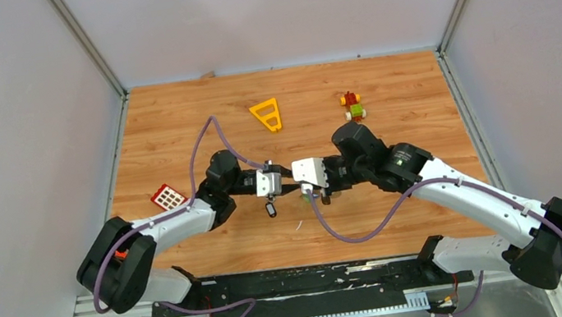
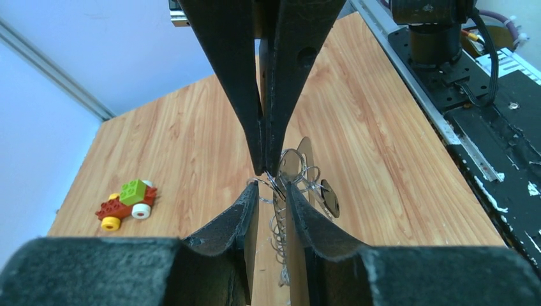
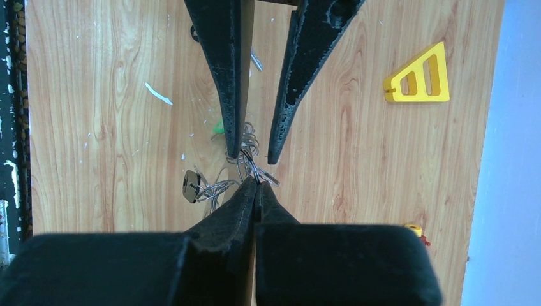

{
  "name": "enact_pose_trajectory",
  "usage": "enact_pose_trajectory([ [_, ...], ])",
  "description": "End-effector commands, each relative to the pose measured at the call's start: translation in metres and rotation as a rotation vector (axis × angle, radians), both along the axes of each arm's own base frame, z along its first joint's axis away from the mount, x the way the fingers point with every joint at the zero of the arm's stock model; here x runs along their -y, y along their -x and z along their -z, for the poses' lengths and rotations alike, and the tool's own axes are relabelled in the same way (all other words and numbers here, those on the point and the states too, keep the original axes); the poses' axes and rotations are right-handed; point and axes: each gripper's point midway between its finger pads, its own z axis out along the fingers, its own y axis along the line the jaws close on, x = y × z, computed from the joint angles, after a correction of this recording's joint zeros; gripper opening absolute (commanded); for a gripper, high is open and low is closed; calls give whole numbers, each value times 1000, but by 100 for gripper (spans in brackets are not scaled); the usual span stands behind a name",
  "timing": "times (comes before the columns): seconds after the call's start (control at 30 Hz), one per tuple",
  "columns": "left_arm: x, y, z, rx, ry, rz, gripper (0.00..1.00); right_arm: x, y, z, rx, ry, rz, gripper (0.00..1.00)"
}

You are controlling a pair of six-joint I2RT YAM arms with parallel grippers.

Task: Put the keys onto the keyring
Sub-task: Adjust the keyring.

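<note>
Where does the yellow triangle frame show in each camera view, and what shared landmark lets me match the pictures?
Top external: yellow triangle frame in the upper middle, just left of centre.
Left wrist: not in it.
Right wrist: upper right, flat on the wood.
Shared landmark: the key bunch hanging where the two arms meet; it sits at centre in the left wrist view and in the right wrist view.

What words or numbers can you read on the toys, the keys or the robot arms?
None can be read.
The red tile shows only a white grid, no letters.
The black key tag is too small and blurred to tell.
The yellow triangle and the toy block figure carry no writing.
</note>
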Motion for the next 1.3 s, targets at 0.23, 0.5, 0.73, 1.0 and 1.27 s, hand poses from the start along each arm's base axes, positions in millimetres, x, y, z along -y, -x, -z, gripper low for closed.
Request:
enact_pose_trajectory([
  [0.23,5,8,-18,-28,92,55,28,-12,-7,-33,48,-133,-1,0],
  [0.5,8,4,-19,-58,95,42,15,-12,-6,-32,40,-143,1,0],
  [0.73,8,-2,-12,-72,61,14,7,-14,-6,-34,31,-156,2,0],
  [1.0,10,-4,-11,-84,49,7,17,-14,-7,-34,25,-159,6,0],
  [1.27,10,-4,-10,-92,45,8,13,-14,-8,-34,23,-161,12,0],
])
